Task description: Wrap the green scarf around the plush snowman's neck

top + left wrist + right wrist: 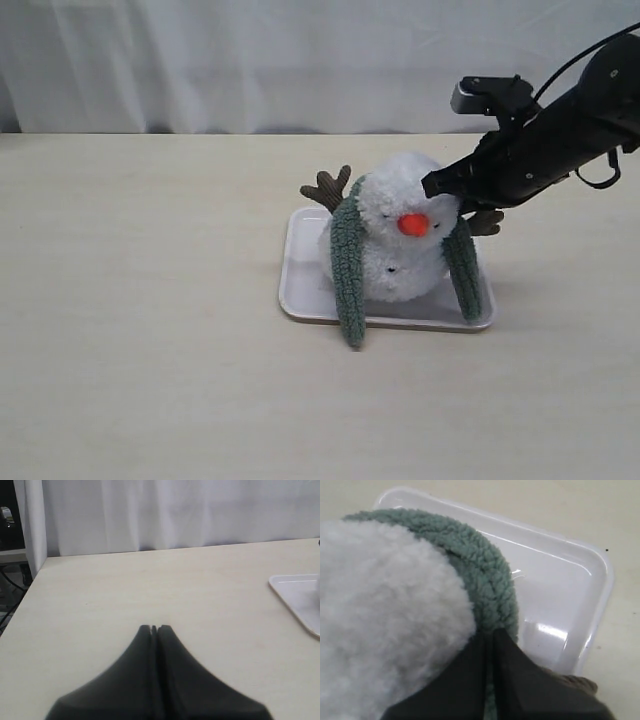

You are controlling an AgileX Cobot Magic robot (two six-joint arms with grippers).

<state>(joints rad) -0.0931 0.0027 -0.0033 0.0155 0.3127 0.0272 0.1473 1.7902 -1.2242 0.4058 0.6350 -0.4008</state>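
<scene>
While the right gripper (489, 632) pinches the green scarf (480, 575) beside the plush snowman (392, 262), the left gripper (155, 628) holds its fingers (175, 652) together, empty

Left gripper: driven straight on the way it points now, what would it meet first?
Nothing near, it seems: the left gripper points across the table toward the white curtain; the tray sits off that line. Depth is unclear.

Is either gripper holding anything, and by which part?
Right gripper looks pinched on the green scarf where it curves round the plush snowman. Left gripper is shut, holding nothing.
</scene>
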